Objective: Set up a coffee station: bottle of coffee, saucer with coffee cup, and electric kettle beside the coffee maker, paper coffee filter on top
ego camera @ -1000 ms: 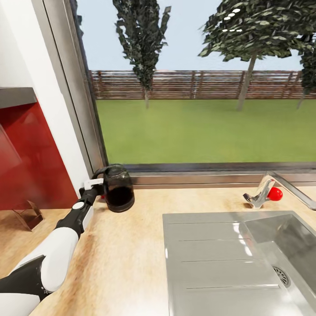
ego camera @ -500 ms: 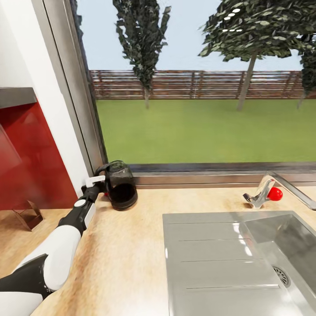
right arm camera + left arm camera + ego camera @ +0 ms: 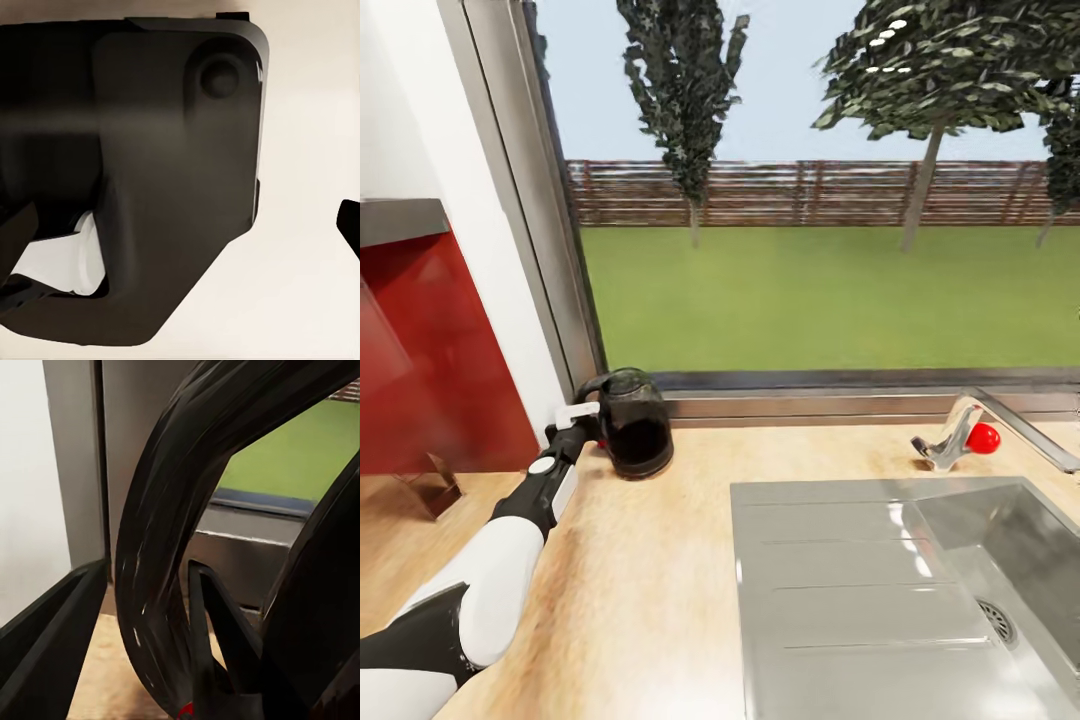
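Observation:
The electric kettle (image 3: pixel 635 425), a clear-glass jug with black base and lid, is held tilted at the kitchen countertop (image 3: pixel 650 570) in the corner by the window frame. My left gripper (image 3: pixel 582 412) is at its loop handle, shut on it. In the left wrist view the black handle (image 3: pixel 176 510) runs between the two fingers (image 3: pixel 52 637) of that gripper (image 3: pixel 150 574). In the right wrist view my right gripper (image 3: pixel 180 225) has its dark fingertips (image 3: pixel 349 225) far apart, open, against a dark part of the robot's body.
A steel sink with draining board (image 3: pixel 880 580) is set into the worktop at the right, with a tap (image 3: pixel 960 435) with a red knob behind it. A red wall panel (image 3: pixel 430 370) and a window sill (image 3: pixel 810 405) bound the corner.
The kettle has shifted a little to the right with my left gripper on its handle. The head view has drifted slightly.

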{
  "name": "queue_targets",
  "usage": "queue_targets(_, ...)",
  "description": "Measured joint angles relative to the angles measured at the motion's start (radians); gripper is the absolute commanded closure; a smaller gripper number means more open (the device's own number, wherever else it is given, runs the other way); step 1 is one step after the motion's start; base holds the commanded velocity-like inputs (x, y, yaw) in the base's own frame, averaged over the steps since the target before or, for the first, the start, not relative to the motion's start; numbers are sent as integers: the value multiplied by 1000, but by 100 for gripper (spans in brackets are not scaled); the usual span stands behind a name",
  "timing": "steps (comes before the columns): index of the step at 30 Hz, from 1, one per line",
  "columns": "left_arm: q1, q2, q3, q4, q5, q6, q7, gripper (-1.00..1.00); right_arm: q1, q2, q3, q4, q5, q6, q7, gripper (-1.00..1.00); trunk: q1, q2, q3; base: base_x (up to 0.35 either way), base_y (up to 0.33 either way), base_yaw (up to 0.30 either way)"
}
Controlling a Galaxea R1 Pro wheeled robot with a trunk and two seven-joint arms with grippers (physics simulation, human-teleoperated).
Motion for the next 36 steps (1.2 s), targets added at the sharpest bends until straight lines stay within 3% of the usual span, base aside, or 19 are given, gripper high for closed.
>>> queue_targets(12,2,-1,0,0,0,0,1,100,0,0,-2,0,-1,-1,1,-100,0,0,0,-332,-52,33)
queue_targets(25,3,-13,-1,1,-2,-1,2,100,0,2,-2,-2,-1,-1,1,-100,0,0,0,-329,-164,233)
queue_targets(36,2,-13,-1,0,-2,0,8,100,0,2,-4,-2,-1,-3,-2,-100,0,0,0,-310,-170,8)
